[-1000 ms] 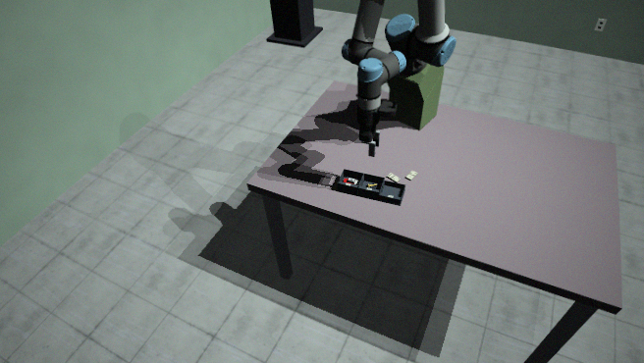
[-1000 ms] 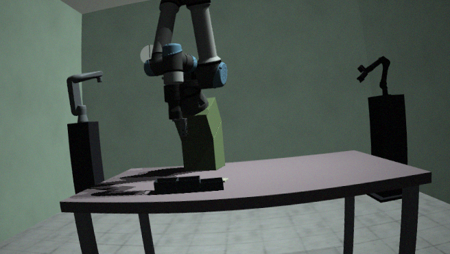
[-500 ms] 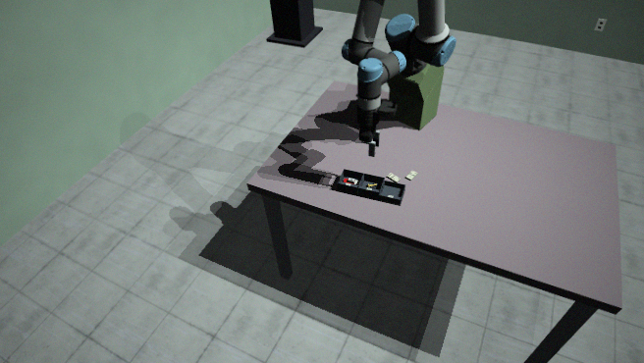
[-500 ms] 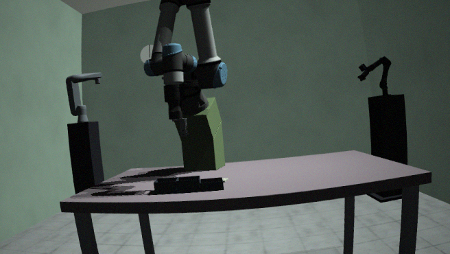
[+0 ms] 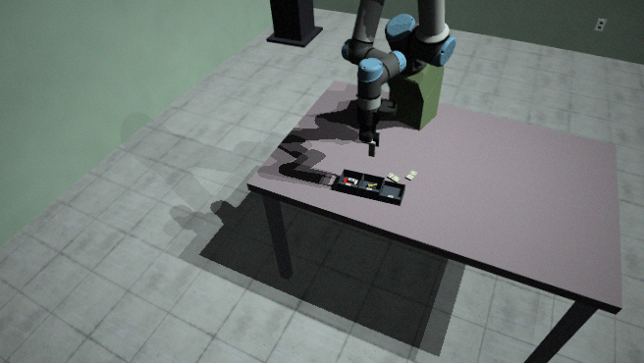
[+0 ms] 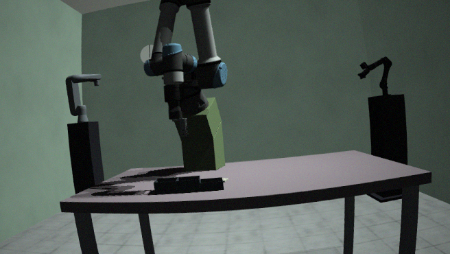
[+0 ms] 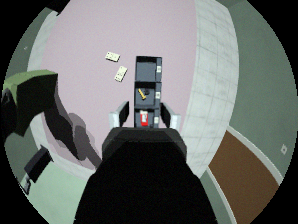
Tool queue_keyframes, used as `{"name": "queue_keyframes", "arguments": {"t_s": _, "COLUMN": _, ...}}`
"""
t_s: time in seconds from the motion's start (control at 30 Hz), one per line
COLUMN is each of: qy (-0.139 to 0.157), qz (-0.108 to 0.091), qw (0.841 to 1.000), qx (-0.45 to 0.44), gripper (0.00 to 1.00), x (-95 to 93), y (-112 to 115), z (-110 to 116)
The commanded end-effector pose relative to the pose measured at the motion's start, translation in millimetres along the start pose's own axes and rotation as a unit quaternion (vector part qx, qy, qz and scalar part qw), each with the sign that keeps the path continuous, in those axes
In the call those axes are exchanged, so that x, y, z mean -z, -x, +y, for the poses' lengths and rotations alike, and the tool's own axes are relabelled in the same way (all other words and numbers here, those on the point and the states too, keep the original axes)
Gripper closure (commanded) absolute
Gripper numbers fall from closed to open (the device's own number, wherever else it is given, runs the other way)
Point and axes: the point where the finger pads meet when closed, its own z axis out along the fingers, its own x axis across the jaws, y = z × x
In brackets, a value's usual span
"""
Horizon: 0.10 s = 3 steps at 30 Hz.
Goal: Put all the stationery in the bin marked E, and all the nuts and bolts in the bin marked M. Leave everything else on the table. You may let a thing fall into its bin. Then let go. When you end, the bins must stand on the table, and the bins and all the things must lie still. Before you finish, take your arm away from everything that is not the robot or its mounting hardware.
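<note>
Tool (image 5: 371,147): fully open, empty, high above desk (image 5: 515,206) | two small tan items (image 5: 402,176) beside bins (image 5: 368,186): likely light, stiff; pinch across narrow sides

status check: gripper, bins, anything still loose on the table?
Gripper open, empty, high above the table. Bin row upright on table, small items in two of three. Two pale pieces loose beside it. Nothing blocking.

Mauve rectangular surface (image 5: 515,206) on dark legs, over grey tiled floor (image 5: 123,294). Olive-green angular block (image 6: 206,144) stands at surface's rear. Two dark pedestals w/ small camera arms, left (image 6: 85,154) & right (image 6: 387,127). Green walls; white wall socket (image 5: 600,24) far back.
</note>
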Motion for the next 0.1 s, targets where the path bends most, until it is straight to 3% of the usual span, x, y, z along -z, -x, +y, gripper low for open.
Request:
{"name": "queue_keyframes", "arguments": {"t_s": 0.0, "qy": 0.000, "qz": 0.001, "qw": 1.000, "qx": 0.000, "gripper": 0.00, "x": 0.3, "y": -0.4, "z": 0.1}}
{"name": "queue_keyframes", "arguments": {"t_s": 0.07, "qy": 0.000, "qz": 0.001, "qw": 1.000, "qx": 0.000, "gripper": 0.00, "x": 0.3, "y": -0.4, "z": 0.1}}
